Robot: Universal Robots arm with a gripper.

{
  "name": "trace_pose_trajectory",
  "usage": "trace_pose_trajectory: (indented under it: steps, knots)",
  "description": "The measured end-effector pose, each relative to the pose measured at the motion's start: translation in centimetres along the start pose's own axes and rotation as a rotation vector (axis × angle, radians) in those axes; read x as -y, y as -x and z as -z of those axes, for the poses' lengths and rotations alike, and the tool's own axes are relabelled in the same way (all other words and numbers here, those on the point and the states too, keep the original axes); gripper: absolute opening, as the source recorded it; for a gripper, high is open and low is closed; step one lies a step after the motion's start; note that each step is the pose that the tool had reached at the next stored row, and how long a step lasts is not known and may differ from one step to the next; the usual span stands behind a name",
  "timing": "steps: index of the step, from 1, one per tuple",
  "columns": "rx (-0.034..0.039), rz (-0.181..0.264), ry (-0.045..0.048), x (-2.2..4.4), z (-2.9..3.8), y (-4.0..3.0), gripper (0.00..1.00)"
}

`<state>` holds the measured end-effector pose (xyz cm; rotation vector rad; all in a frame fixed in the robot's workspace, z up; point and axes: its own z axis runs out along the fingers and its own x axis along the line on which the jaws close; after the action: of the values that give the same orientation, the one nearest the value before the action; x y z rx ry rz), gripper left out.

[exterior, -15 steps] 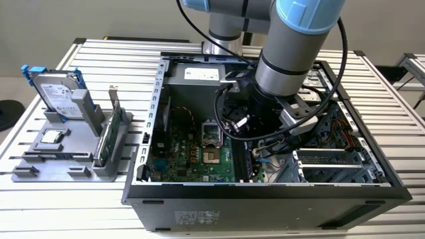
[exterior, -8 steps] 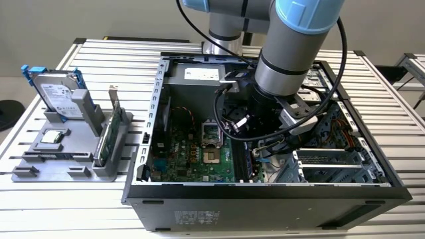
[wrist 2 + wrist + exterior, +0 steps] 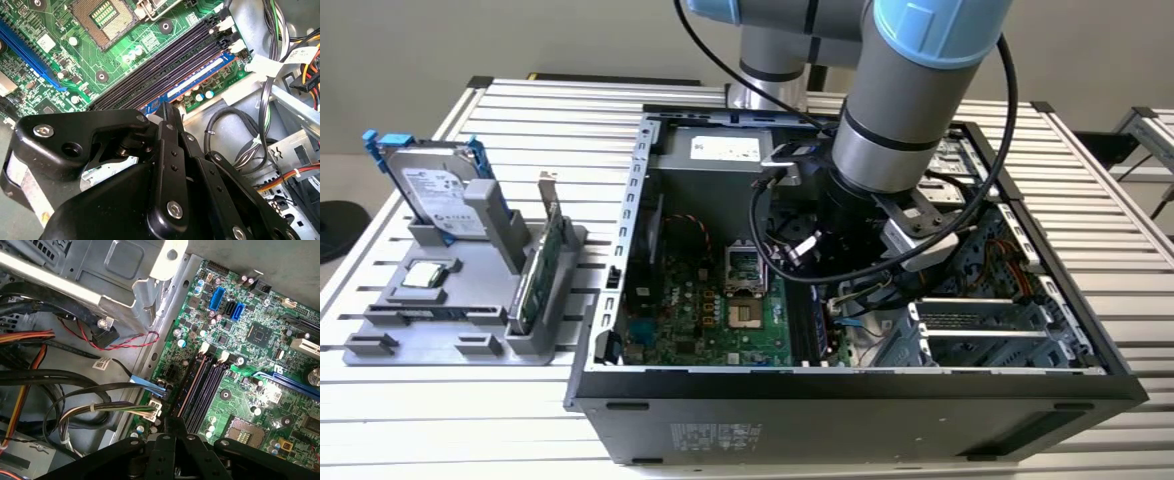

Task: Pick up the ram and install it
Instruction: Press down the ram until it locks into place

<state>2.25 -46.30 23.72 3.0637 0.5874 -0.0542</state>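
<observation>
In the second wrist view the ram (image 3: 200, 75), a thin dark stick with a blue and white label, lies along the outermost memory slot at the motherboard's (image 3: 60, 60) edge. My gripper (image 3: 167, 107) sits over one end of it, its fingers drawn close together on the stick. In the first wrist view the ram (image 3: 191, 385) appears edge-on beside the dark empty slots (image 3: 210, 387), running up to the gripper (image 3: 173, 422). In the exterior view the gripper (image 3: 834, 300) is deep inside the open computer case (image 3: 854, 400), to the exterior view's right of the CPU socket (image 3: 742, 272).
Cable bundles (image 3: 280, 50) and a metal drive cage (image 3: 987, 335) crowd the side next to the slots. A grey fixture (image 3: 454, 320) at the exterior view's left holds a silver hard drive (image 3: 440, 190) and a green expansion card (image 3: 540, 265).
</observation>
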Motion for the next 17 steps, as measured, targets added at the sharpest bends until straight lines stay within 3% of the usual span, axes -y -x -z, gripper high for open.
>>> trace_pose_trajectory:
  steps: [4, 17]
  knots:
    - [-0.0002, 0.012, 0.0006, 0.0, 0.0, 0.0, 0.0]
    - [-0.0035, 0.24, 0.0092, 0.03, 0.0, -0.01, 0.0]
